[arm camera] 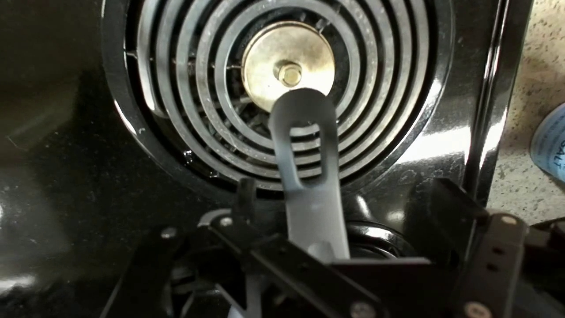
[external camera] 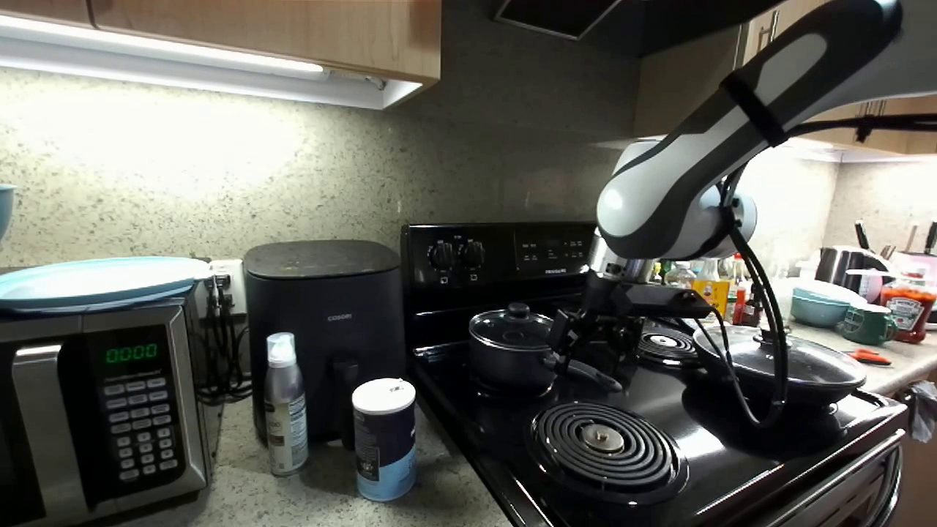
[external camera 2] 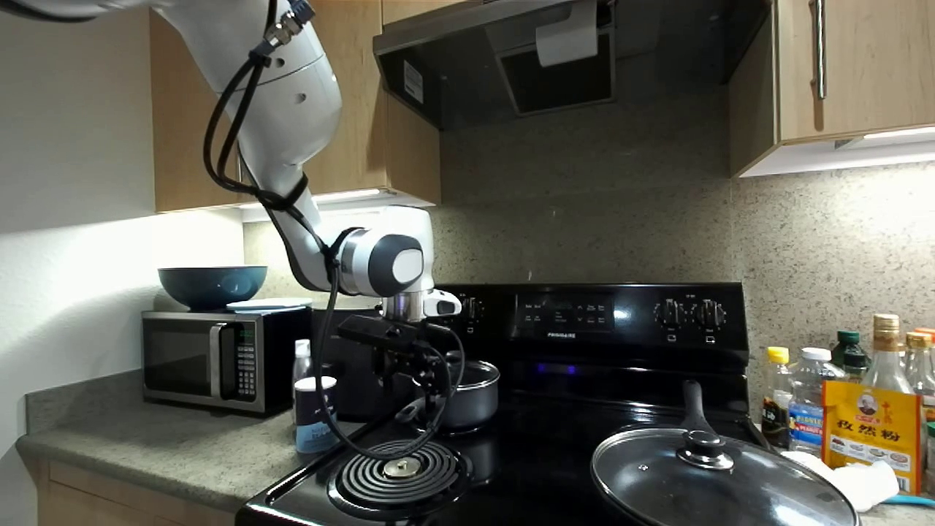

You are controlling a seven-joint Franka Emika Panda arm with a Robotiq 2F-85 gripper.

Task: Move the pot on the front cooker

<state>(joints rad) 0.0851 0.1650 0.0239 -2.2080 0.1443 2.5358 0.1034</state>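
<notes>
four green zeros glow on a microwave at the lower left of an exterior view, a pale blue tray lying on top. next, left of center, stands a black air fryer lettered "cosori," fronted on the speckled counter by a silver pump bottle, its label too small to read, and a two-tone blue canister; in the wrist view, "salt" can be read on a blue container at the right edge. near the middle of both exterior views the pot, lid on, sits toward the back of a black stove whose control panel reads "frigidaire." just beside the pot, the robot's claw hovers at the long handle, its fingers spread wide and gripping nothing; in the wrist view, the handle runs up the frame between them, nearer the one at left. at lower right of center in an exterior view lies the front cooker, a black spiral coil; the pot stands near it, farther up the frame. farther right, a wide lidded pan rests on the stove. at the right of an exterior view, a clear bottle shows the word "peanut," and a yellow packet carries the characters 孜然粉. at far right, beside a green mug, a red bottle is marked "heinz."
</notes>
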